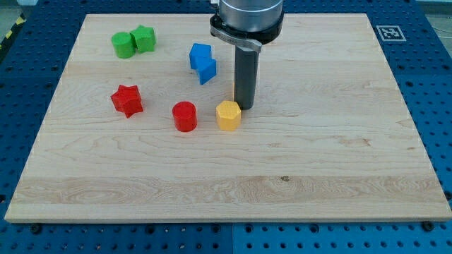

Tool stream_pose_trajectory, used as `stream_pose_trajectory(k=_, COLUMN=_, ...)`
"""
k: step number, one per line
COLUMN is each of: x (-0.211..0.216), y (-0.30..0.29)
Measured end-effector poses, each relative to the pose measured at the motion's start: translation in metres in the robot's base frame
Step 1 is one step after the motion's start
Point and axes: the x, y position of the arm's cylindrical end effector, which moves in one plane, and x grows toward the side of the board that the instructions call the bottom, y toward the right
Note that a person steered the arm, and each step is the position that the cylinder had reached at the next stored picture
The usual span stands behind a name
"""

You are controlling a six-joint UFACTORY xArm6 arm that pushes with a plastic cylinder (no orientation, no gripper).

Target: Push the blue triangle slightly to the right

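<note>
Board [339,162]: wooden, fills most of your frame.
Rod: comes down at top centre; there is no claw on it.
My tip [244,107]: just right of the yellow block [228,116], lower right of the blue blocks.
Blue blocks [203,63]: upper centre-left, two touching; the lower right one is a triangle.
Red cylinder [185,116]: left of yellow.

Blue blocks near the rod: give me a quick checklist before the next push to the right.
1. Target identified: ok. Two blue blocks sit touching; the lower right one reads as a triangle.
2. My tip on the target's left side for a rightward push: not ok. It stands to the right of and below the blue blocks.
3. Tip clear of other blocks: not ok. It is right beside the yellow hexagonal block, possibly touching.
4. Room on the wooden board to the blue blocks' right: not ok, the rod stands there.
5. Red cylinder out of the path: ok.
</note>
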Motion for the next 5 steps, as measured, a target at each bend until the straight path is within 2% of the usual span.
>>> stream_pose_trajectory(k=2, x=-0.017, y=0.06)
stream_pose_trajectory(k=3, x=-0.069, y=0.066)
stream_pose_trajectory(k=4, x=-0.125, y=0.035)
stream_pose_trajectory(k=5, x=-0.147, y=-0.034)
